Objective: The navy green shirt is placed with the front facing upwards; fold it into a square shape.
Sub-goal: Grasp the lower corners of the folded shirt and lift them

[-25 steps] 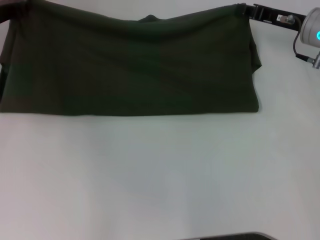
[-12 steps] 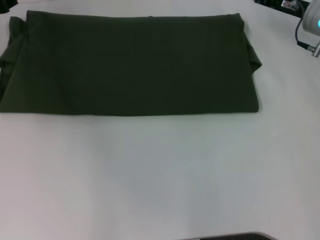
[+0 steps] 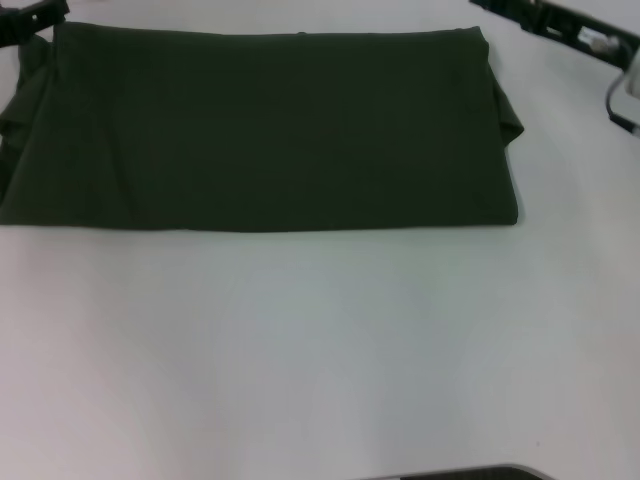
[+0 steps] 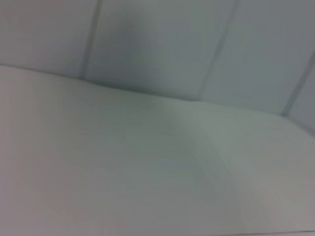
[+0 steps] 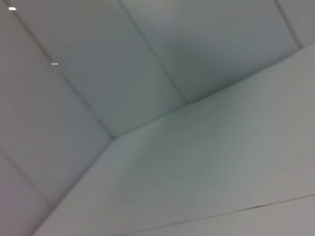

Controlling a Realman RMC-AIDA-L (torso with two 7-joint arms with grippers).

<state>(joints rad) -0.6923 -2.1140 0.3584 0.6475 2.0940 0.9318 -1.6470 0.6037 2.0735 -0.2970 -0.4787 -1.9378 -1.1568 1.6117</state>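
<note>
Near half of white table [image 3: 320,360] open. Folded navy green shirt [image 3: 265,130] spans far half; narrow bare strip at far right beside it.

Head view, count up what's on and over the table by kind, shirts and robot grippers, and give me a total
Dark olive-green shirts: 1, the navy green shirt, folded into a wide band on the white table.
Robot grippers: 2, the left gripper at the shirt's far left corner and the right gripper past its far right corner.
Total: 3
</note>
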